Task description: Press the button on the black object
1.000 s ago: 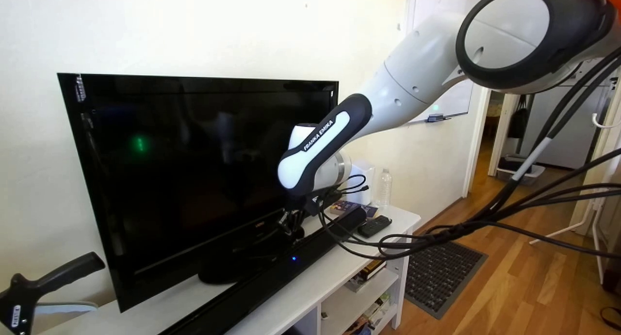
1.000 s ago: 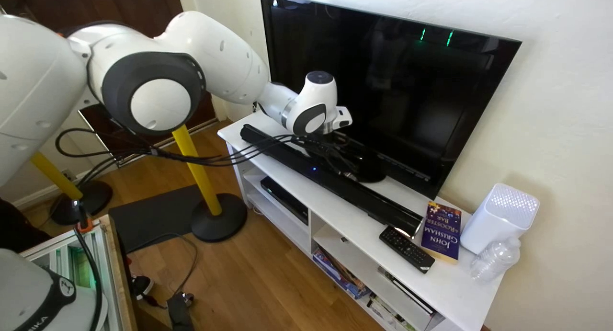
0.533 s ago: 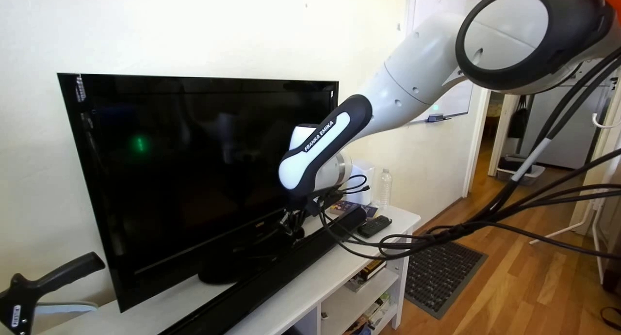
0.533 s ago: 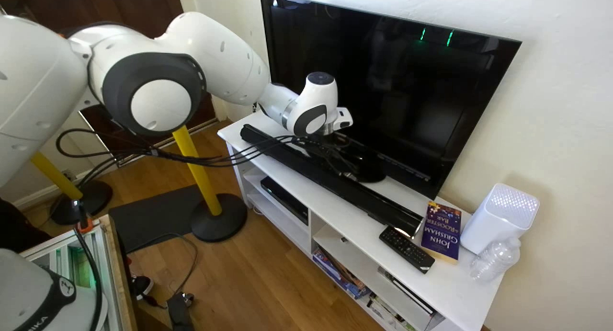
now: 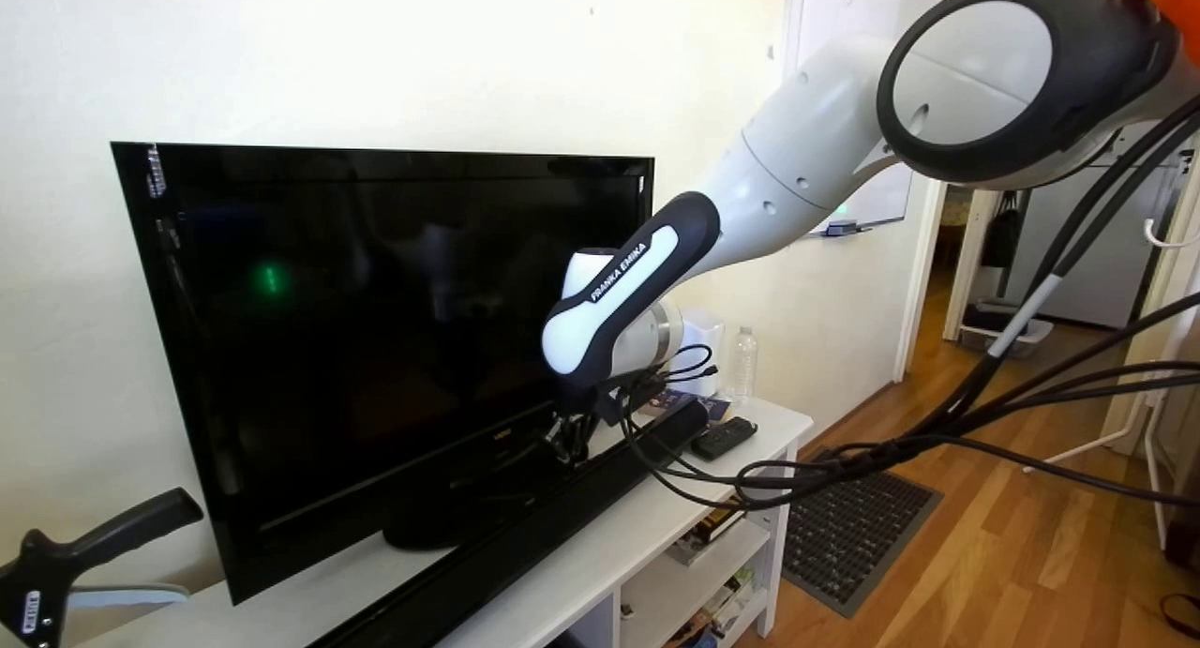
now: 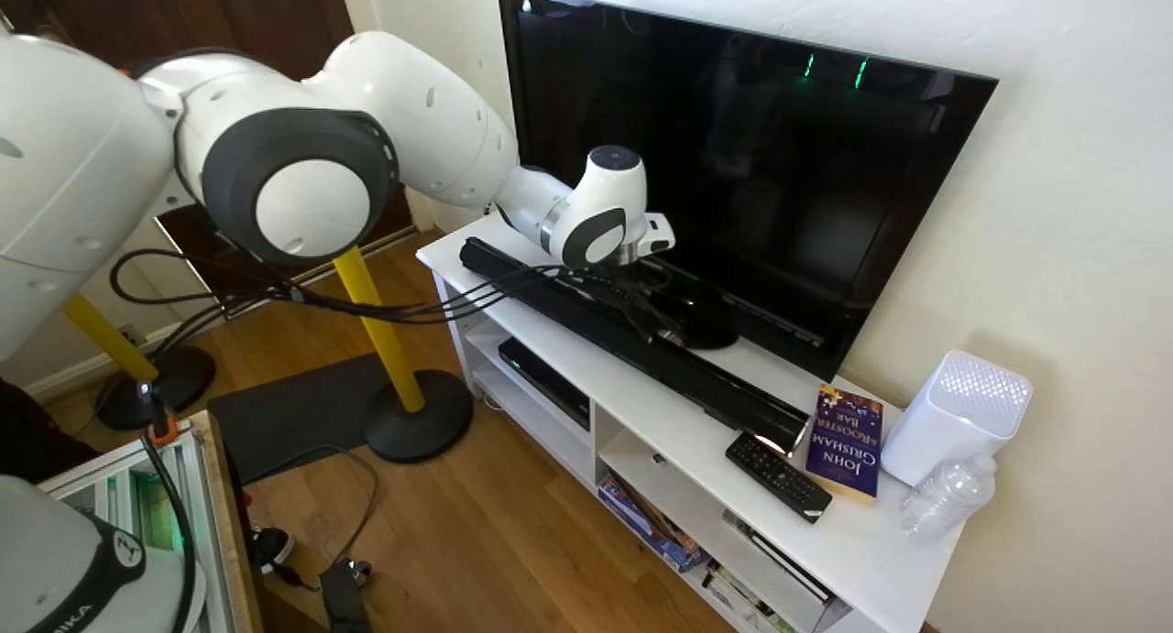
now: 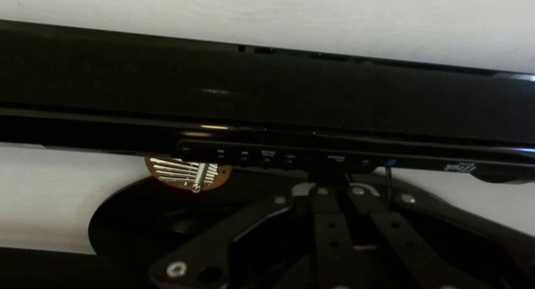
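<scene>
The black object is a long soundbar (image 5: pixel 525 547) on the white stand; it shows in both exterior views (image 6: pixel 696 375) and across the wrist view (image 7: pixel 250 88). A button panel (image 7: pixel 267 156) with small white labels runs along its edge nearest the gripper in the wrist view. My gripper (image 7: pixel 328 176) is shut and appears empty, its dark fingertips overlapping the panel edge among the buttons. I cannot tell whether they touch a button. In an exterior view the gripper (image 5: pixel 568 446) points down behind the soundbar. No blue light shows on the soundbar's front.
The TV (image 5: pixel 375 329) and its round black base (image 7: pixel 125 222) stand close behind. A small wooden kalimba (image 7: pixel 190 175) lies by the soundbar. A remote (image 6: pixel 779 477), book (image 6: pixel 845 442), white box (image 6: pixel 958 413) and bottle (image 6: pixel 948 496) are at one end. Loose cables (image 5: pixel 844 465) hang from the arm.
The soundbar's blue light was lit one second ago; it is dark half a second ago and now. The arm has since dropped slightly and the wrist tilted a little. The gripper remains beside the soundbar.
</scene>
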